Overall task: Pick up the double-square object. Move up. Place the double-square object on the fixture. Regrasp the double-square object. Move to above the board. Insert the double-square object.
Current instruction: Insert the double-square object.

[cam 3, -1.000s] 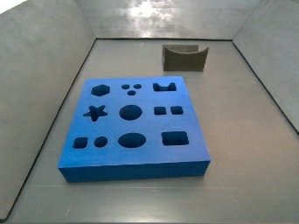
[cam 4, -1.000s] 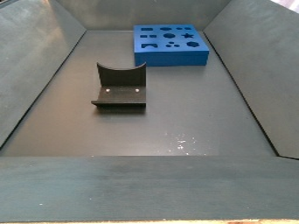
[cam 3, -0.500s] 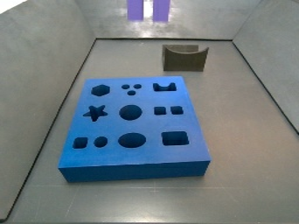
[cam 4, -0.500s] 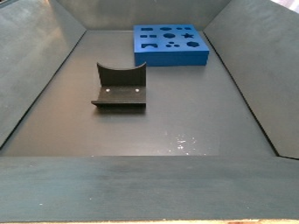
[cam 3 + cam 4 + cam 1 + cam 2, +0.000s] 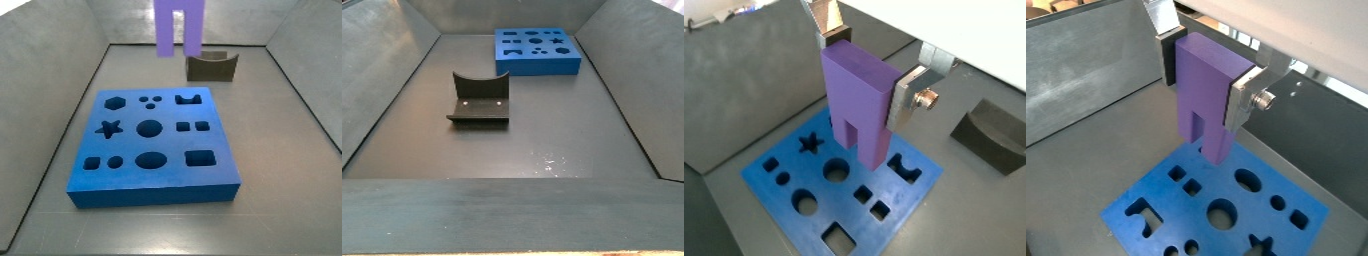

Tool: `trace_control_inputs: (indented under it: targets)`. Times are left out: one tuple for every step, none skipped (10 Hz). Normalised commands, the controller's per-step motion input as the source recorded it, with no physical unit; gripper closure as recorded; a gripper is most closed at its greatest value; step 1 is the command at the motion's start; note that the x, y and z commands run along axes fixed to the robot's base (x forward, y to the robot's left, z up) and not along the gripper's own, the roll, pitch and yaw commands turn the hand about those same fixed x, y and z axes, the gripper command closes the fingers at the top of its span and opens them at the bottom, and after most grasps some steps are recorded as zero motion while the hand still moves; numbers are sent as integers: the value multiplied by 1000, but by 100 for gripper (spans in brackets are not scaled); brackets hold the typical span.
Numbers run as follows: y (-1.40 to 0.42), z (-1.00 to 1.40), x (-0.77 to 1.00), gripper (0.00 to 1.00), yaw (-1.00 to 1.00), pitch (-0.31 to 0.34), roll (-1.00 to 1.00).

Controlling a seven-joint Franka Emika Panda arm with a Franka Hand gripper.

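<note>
The double-square object (image 5: 858, 100) is a tall light-purple block with a slot at its lower end. My gripper (image 5: 871, 65) is shut on it, a silver finger (image 5: 909, 92) pressed against each side. Both wrist views show the double-square object (image 5: 1207, 105) and gripper (image 5: 1207, 80) hanging above the blue board (image 5: 909, 195) (image 5: 1180, 210), apart from it. In a side view the double-square object (image 5: 178, 25) hangs from the picture's top, behind the board (image 5: 154, 195); the gripper is out of frame there. The dark fixture (image 5: 211, 66) (image 5: 480, 98) stands bare.
Grey walls (image 5: 54, 110) enclose the floor on all sides. The board (image 5: 540, 68) lies at one end of the floor and the fixture (image 5: 994, 140) stands beyond it. The board's shaped cut-outs all look unfilled.
The double-square object has come down into a side view: nothing showed one second ago, only its two tips half a second ago, and now most of its length shows.
</note>
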Motion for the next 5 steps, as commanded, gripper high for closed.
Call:
trace_control_inputs:
  targets:
    - [-43, -280, 374, 100, 146, 0, 229]
    - [-17, -269, 374, 100, 160, 0, 274]
    - [-20, -317, 366, 100, 169, 0, 260]
    - [-46, -380, 369, 100, 171, 0, 157]
    - [-69, -391, 391, 100, 154, 0, 31]
